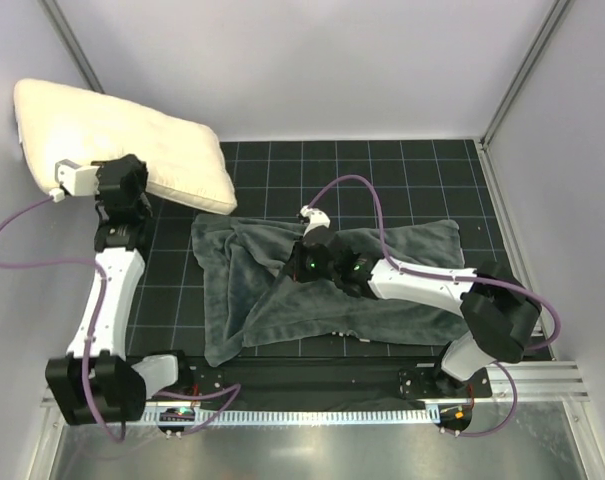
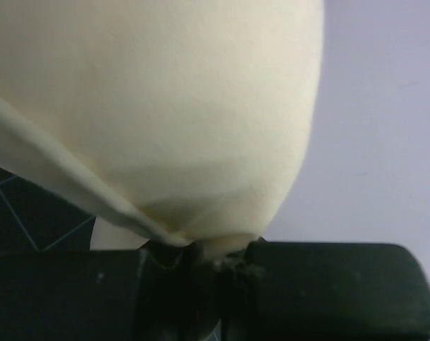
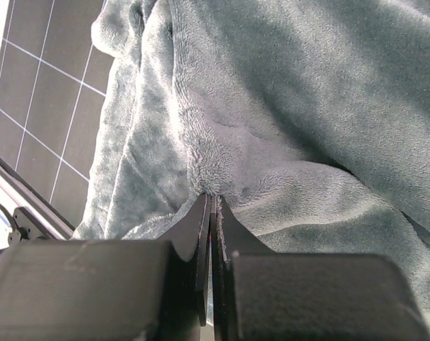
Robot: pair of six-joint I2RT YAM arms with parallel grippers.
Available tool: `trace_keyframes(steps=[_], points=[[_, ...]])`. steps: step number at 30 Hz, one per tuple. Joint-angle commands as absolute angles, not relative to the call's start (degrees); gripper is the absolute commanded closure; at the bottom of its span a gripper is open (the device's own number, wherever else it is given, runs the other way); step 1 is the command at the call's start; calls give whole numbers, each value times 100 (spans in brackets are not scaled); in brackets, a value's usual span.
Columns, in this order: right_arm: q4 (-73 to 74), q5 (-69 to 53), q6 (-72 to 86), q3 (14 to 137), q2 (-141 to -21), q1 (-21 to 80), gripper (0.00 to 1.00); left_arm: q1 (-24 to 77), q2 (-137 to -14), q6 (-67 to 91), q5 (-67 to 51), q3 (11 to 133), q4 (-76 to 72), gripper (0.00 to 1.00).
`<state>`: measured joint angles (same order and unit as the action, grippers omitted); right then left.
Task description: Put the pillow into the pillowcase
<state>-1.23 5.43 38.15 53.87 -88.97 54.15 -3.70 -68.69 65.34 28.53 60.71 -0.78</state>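
Cream pillow point(image 1: 112, 140) at 10 o'clock, its edge pinched in my left gripper point(image 2: 204, 250), I think ready for carrying | grey pillowcase point(image 1: 382, 290) at centre, right gripper point(image 3: 213, 206) clamped on a fold, probably to lift the opening | insertion not yet begun

The left arm point(image 1: 107, 290) stretches forward to the far left, and the left gripper point(image 2: 207, 252) is clamped on the pillow point(image 2: 165, 106) edge. The right arm point(image 1: 422, 285) bends toward the middle, and the right gripper point(image 3: 213, 206) pinches the pillowcase point(image 3: 307, 106), jaws pressed together.
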Motion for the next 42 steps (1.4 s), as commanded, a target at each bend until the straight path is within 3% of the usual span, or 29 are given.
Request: trace_keyframes(steps=[1,12,21,29,42], points=[[-290,677,3929,5537,-8982,5344,96,-325,-5953,6399,2885,6074,-317,100],[-369,457,4025,5748,-9386,5054,96,-325,-4202,5951,1372,5853,658,100],[-422,70,4157,5976,-9606,4808,96,-325,-2963,5336,1056,6635,3179,100],[255,141,4087,6337,-9466,4693,96,-334,-2734,4922,106,6759,4920,100],[782,412,4096,6600,-9290,4693,96,-334,-2636,4158,-53,6785,5668,100]])
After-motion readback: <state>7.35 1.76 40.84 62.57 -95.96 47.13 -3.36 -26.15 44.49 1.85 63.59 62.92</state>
